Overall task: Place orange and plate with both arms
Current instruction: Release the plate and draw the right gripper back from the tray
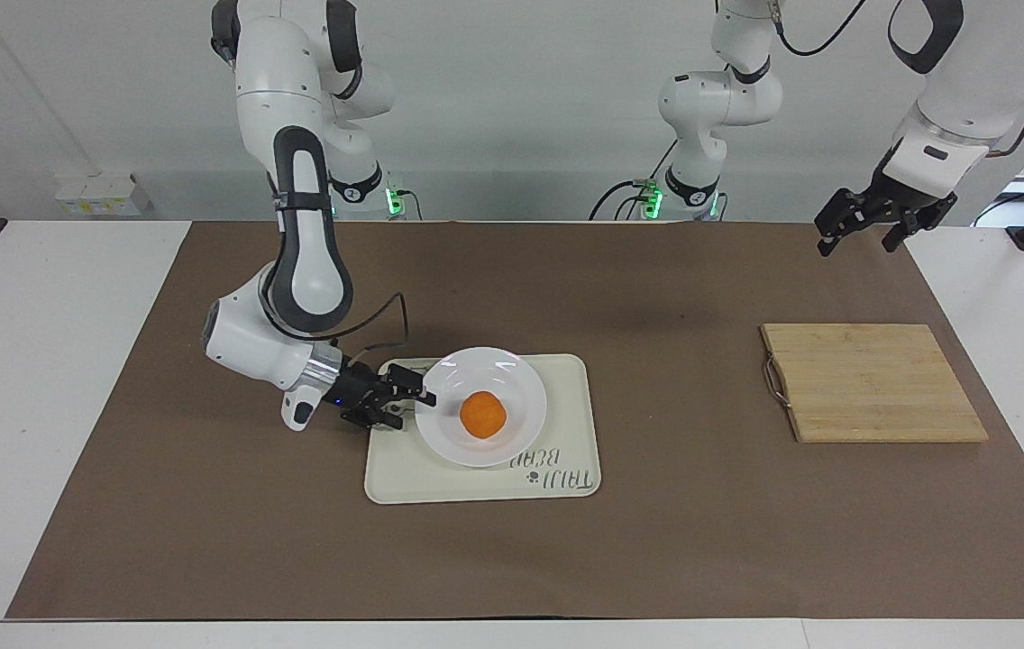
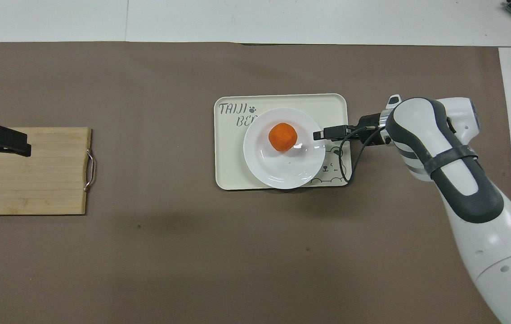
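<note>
Orange on plate

A small round bright-orange fruit sat in a round glossy white plate, which lay flat on a cream rectangular tray.

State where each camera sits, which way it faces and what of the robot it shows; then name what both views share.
Facing view: high across the table, facing the robots; shows right arm, left arm, right tool beside the plate, left tool raised, waiting.
Overhead view: above the robots' end, looking steeply down; shows right forearm, left tool's tip.
Shared: orange on plate, tray, cutting board.
</note>
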You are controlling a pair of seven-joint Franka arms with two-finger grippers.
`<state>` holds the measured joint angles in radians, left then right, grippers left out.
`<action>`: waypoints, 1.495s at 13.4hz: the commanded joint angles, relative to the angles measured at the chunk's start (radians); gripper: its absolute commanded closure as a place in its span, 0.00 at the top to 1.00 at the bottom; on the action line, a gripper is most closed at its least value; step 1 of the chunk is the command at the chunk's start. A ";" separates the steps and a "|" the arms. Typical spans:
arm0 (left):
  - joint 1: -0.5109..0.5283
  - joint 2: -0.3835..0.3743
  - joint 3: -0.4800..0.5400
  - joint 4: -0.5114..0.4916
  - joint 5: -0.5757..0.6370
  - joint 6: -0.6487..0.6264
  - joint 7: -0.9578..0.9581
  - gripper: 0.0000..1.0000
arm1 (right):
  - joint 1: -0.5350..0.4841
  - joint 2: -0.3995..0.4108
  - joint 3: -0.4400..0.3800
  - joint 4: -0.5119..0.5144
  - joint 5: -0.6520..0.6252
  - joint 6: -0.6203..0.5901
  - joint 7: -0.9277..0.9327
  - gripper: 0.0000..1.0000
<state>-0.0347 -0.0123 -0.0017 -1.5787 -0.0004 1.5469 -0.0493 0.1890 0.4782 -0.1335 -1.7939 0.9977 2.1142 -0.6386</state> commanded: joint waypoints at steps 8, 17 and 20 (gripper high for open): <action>-0.001 -0.012 0.000 -0.012 0.020 -0.010 -0.014 1.00 | -0.019 -0.206 -0.008 -0.002 -0.589 0.043 0.475 1.00; -0.001 -0.012 -0.001 -0.012 0.020 -0.010 -0.014 1.00 | -0.111 -0.392 -0.014 -0.001 -0.896 -0.220 0.692 1.00; -0.001 -0.012 -0.001 -0.012 0.020 -0.010 -0.014 1.00 | -0.117 -0.460 -0.017 0.010 -0.923 -0.275 0.692 1.00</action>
<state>-0.0347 -0.0123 -0.0017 -1.5787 -0.0003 1.5469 -0.0495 0.0757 0.0765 -0.1575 -1.7788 0.1093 1.8757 0.0318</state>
